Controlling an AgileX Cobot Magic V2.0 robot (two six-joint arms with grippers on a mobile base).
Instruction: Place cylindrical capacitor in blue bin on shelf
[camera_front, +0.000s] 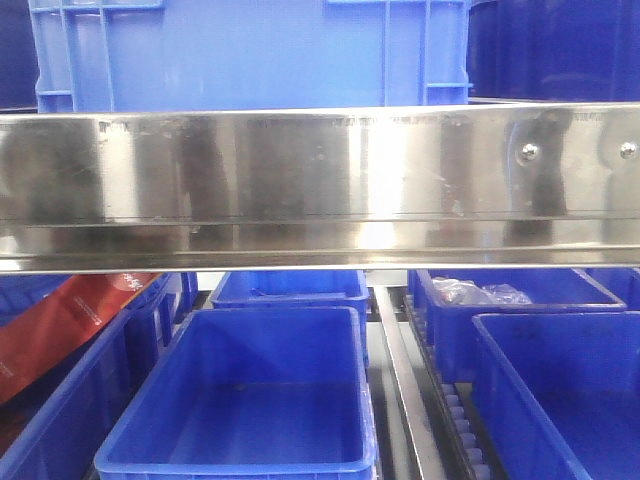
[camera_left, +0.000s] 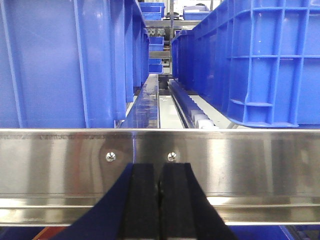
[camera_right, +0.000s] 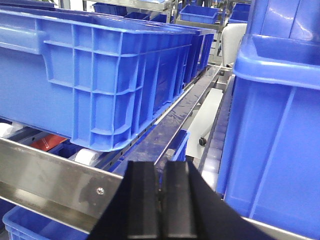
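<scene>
Two closed grippers and no capacitor anywhere I can find. I see the shelf (camera_front: 320, 180) rail fill my front camera, with an open blue bin (camera_front: 240, 400) below it. My left gripper (camera_left: 159, 200) and right gripper (camera_right: 160, 200) both show pads pressed together, nothing between them. I judge the risk is clipping the rail while searching blind.

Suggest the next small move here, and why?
Probably back off and look for the part. Both the left gripper and right gripper look shut on nothing, facing the shelf rail, and no capacitor shows in any view. The blue bin below appears empty.
</scene>
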